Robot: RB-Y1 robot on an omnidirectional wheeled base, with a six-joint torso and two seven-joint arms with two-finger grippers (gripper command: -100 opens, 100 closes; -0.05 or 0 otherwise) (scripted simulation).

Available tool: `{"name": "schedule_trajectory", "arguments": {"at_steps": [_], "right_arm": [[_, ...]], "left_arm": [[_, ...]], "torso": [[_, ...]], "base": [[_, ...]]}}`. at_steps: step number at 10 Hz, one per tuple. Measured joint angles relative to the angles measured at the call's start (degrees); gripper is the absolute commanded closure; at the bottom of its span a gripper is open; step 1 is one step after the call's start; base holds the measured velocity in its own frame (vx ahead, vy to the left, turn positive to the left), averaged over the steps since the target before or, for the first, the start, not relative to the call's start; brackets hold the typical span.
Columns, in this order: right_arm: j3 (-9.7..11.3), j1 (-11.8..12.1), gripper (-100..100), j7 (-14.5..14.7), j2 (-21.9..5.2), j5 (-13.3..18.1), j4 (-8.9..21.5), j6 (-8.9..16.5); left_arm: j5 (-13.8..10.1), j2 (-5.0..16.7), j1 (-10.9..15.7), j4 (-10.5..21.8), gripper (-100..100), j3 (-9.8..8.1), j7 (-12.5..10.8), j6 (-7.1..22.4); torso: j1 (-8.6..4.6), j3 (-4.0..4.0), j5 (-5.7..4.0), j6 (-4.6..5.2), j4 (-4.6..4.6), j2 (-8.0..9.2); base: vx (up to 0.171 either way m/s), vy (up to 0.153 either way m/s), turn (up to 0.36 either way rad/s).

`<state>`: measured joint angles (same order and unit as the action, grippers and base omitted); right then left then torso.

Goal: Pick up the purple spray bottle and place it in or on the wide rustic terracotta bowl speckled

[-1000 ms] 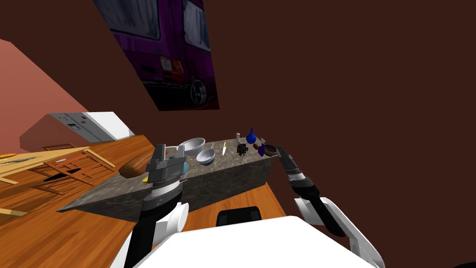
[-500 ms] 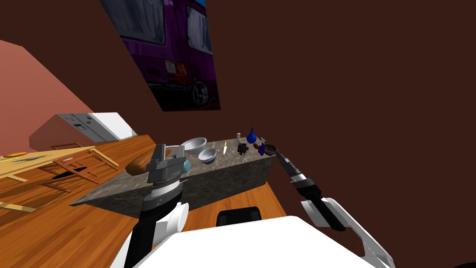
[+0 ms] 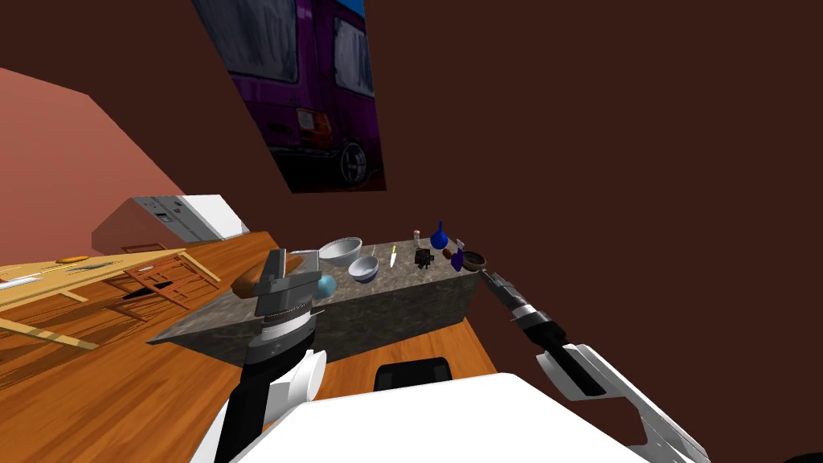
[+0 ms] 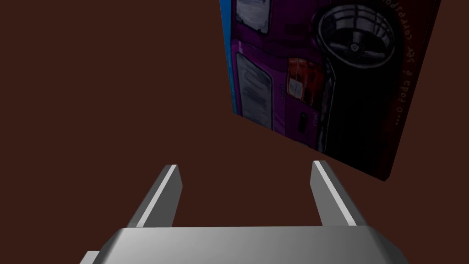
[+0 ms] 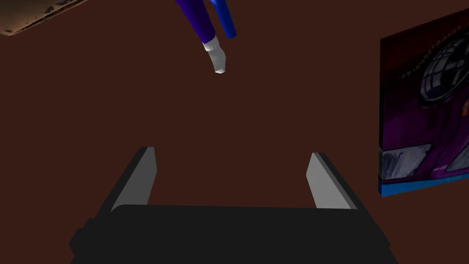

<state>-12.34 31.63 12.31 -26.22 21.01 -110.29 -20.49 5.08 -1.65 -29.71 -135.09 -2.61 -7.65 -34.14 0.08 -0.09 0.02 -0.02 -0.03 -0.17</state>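
Left gripper (image 4: pixel 244 165), two light grey blade-like jaws spread wide apart, rising from its grey body

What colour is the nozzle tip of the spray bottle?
Whitish grey nozzle, on a deep blue-purple spray bottle; the right wrist view shows it best.

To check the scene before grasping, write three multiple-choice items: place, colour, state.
1. On the counter, the brown bowl sits: A) beside the bottle; B) far from the bottle; C) on top of the bottle.
2. The vase is: A) red; B) blue; C) yellow.
3. The right tool is: A) open, empty; B) shut on the bottle; C) shut on the vase.
Answers: 1 A, bowl and bottle stand side by side at the counter's end; 2 B, plainly blue; 3 A, its fingers stand apart with nothing between.
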Motion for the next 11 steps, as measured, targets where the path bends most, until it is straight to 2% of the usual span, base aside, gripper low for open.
{"name": "schedule_trajectory", "arguments": {"at_steps": [2,7,11], "right_arm": [[-1.2,0.3,-100,1.6,-2.5,1.5,2.8,0.6],[-2.1,0.2,-100,5.4,-7.5,4.9,7.8,3.4],[-2.9,0.1,-100,7.6,-11.8,6.5,12.0,4.6]], "left_arm": [[0.0,0.0,0.0,0.0,0,0.0,0.0,0.0],[0.0,0.0,0.0,0.0,0,0.0,0.0,0.0],[0.0,0.0,0.0,0.0,0,0.0,0.0,0.0]], "torso": [[0.01,-0.04,0.01,0.0,-0.01,-0.07],[0.04,-0.12,0.01,-0.01,-0.05,-0.21],[0.08,-0.23,0.03,-0.03,-0.09,-0.39]], "base": [[0.068,0.025,0.109],[0.087,0.03,0.114],[0.143,0.041,0.185]]}}
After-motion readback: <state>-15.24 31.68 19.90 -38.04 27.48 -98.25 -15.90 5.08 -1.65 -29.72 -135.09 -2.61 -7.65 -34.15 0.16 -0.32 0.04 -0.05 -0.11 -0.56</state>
